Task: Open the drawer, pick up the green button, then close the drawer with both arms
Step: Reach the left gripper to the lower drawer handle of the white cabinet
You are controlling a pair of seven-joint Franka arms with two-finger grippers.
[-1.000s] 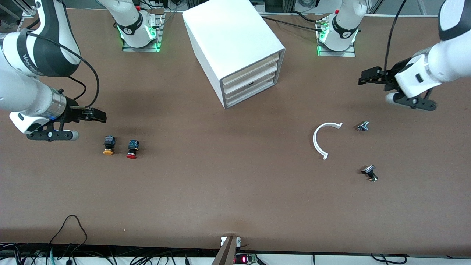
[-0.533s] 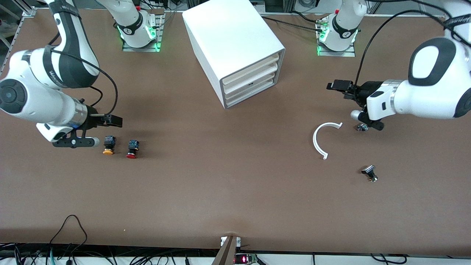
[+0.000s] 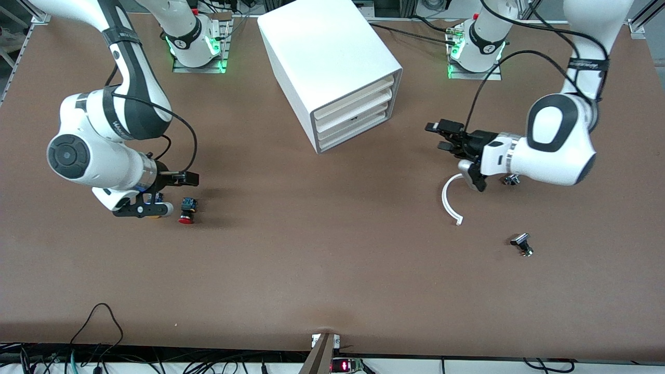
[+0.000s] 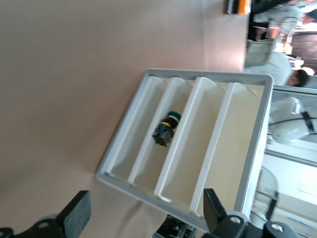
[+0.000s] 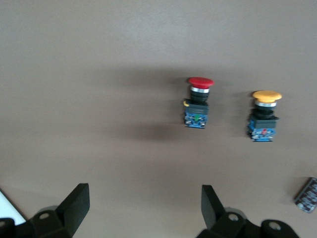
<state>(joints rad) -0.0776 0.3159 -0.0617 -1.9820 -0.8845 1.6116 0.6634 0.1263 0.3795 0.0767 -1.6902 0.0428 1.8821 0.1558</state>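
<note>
The white cabinet [image 3: 322, 52] stands at the back middle of the table. Its front faces the left arm's end, and all four cream drawers sit flush. The lowermost drawer [image 3: 358, 133] is shut. In the left wrist view the cabinet front [image 4: 198, 144] shows four slots. The green-capped button [image 4: 167, 130] lies in one of the lower slots. My left gripper [image 3: 442, 136] [image 4: 143, 218] is open and empty, in front of the cabinet at some distance. My right gripper [image 3: 187, 179] [image 5: 143, 213] is open and empty, high over the table by the yellow and red buttons.
A red-capped button [image 3: 186, 211] [image 5: 198, 101] and a yellow-capped button [image 5: 264, 115] lie toward the right arm's end; the yellow one is mostly hidden under my right hand in the front view. A white curved strip [image 3: 447, 200] and two small metal parts [image 3: 521, 244] [image 3: 511, 179] lie toward the left arm's end.
Both arms have swung in toward the middle. The left gripper moved toward the cabinet front. The right gripper moved over the yellow button. Nothing was taken hold of.
</note>
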